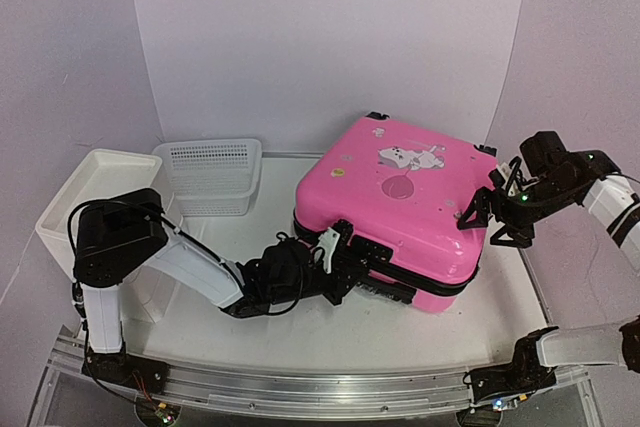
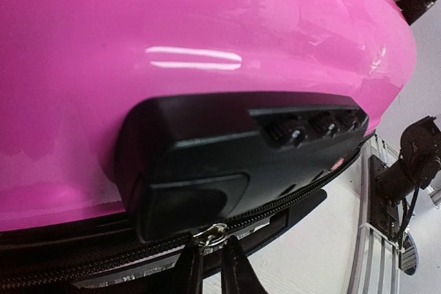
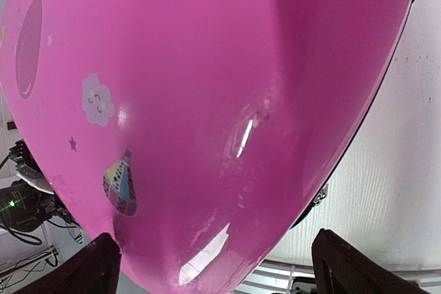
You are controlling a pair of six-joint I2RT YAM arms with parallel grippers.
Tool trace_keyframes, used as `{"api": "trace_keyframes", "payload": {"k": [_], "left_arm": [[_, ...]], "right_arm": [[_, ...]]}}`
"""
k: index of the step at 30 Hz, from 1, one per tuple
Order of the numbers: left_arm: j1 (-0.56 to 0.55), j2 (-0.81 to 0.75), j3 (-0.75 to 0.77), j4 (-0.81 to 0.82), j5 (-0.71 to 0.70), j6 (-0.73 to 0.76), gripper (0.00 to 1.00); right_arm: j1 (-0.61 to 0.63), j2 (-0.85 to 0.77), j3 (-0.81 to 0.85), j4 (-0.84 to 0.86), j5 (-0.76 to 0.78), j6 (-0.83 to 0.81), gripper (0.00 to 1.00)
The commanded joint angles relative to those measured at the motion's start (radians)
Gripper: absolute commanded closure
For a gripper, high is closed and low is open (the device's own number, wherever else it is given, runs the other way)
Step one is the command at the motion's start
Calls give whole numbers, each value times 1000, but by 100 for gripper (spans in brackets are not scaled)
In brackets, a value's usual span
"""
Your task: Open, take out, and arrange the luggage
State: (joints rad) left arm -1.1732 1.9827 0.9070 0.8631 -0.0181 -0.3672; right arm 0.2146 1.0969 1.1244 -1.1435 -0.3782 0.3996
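Presently the opening step is in hand: the luggage (image 1: 400,197) lies flat and closed on the table (image 1: 300,342), centre-right, with its lock side toward the arms. The left gripper (image 2: 211,256) sits just under the black lock (image 2: 241,149), its fingers drawn together on the metal zipper pull (image 2: 210,233), apparently pinching it. The right gripper (image 1: 492,217) is spread wide at the shell's right-hand corner and holds nothing; contact with the shell cannot be told. Judgement: the zipper (image 2: 69,261) is shut along what shows, so nothing is out yet. The next move calls for a firm hold on the pull and a steady draw along the seam, with the right gripper bracing the case against sliding.
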Motion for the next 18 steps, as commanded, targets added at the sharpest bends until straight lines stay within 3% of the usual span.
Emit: {"api": "trace_keyframes", "payload": {"k": [1,8,14,16,18], "left_arm": [[30,-48,80,-173,-214,-48,91],[17,-80,90,-236,-268,-48,100],[16,-130,72,-235,-174,-36,99],[18,-145,64,-235,-116,-32,91],[19,-163,47,-235,-87,-52,74]], "right_arm": [[2,-29,-1,18,-8,13,2],[3,-41,-5,13,-1,15,2],[3,-39,-5,13,1,12,2],[3,-40,-2,12,-1,13,2],[2,-39,0,12,-2,11,2]]}}
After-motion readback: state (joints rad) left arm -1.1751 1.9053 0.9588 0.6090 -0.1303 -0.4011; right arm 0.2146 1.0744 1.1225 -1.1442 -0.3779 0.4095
